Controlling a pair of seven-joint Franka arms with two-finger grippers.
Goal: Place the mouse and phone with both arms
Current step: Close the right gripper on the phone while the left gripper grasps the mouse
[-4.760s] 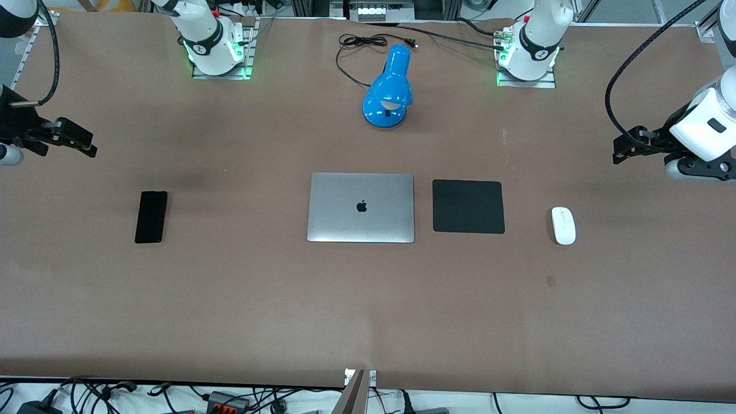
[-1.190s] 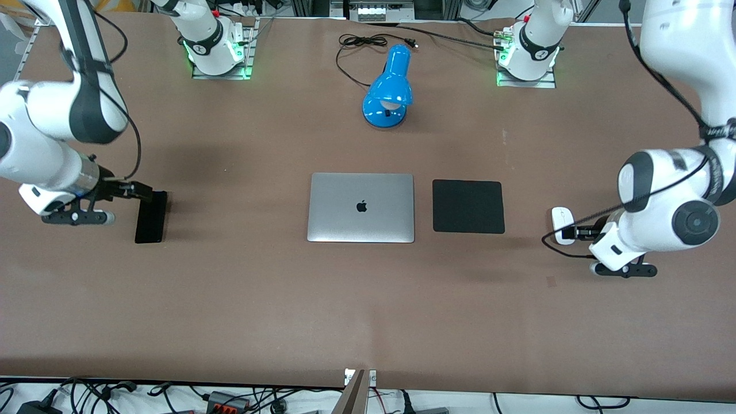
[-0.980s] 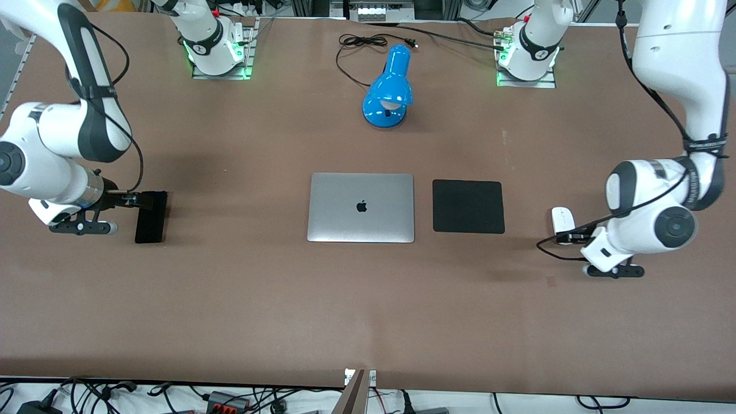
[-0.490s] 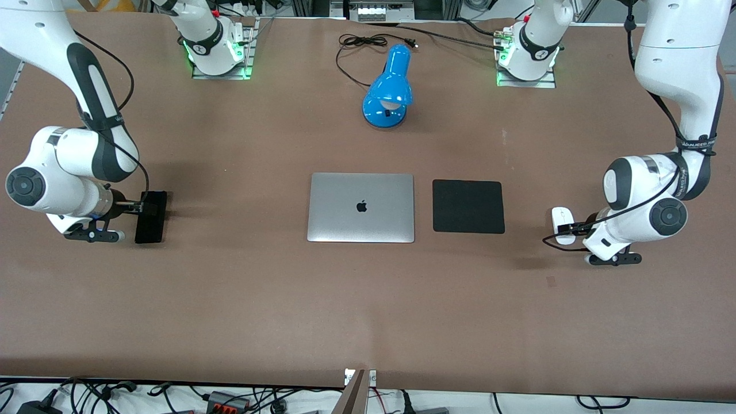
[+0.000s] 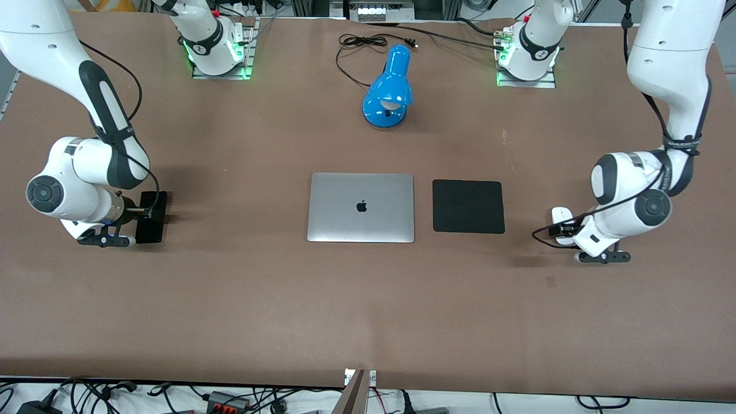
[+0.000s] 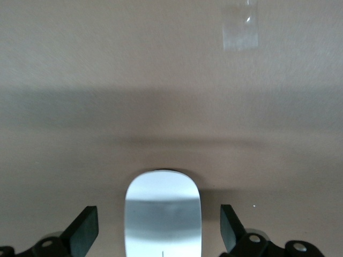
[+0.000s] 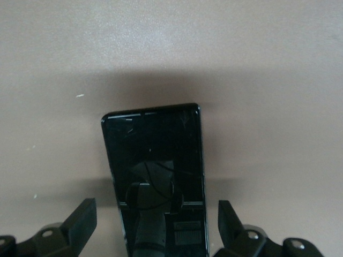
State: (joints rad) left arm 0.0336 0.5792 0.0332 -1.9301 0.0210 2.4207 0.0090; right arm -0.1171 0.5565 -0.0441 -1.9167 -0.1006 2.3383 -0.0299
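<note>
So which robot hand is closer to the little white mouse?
Left. The left gripper is right over the mouse, fingers open either side. The right gripper is over the phone, at the table's other end.

Bare table [image 5: 241, 287] around both hands

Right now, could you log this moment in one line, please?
left gripper open astride mouse | right gripper open astride phone | nothing lifted

The laptop [image 5: 361, 207] lies mid-table, the mat [image 5: 468, 206] beside it toward the left arm's end, the lamp [image 5: 389, 89] farther from the camera.
</note>
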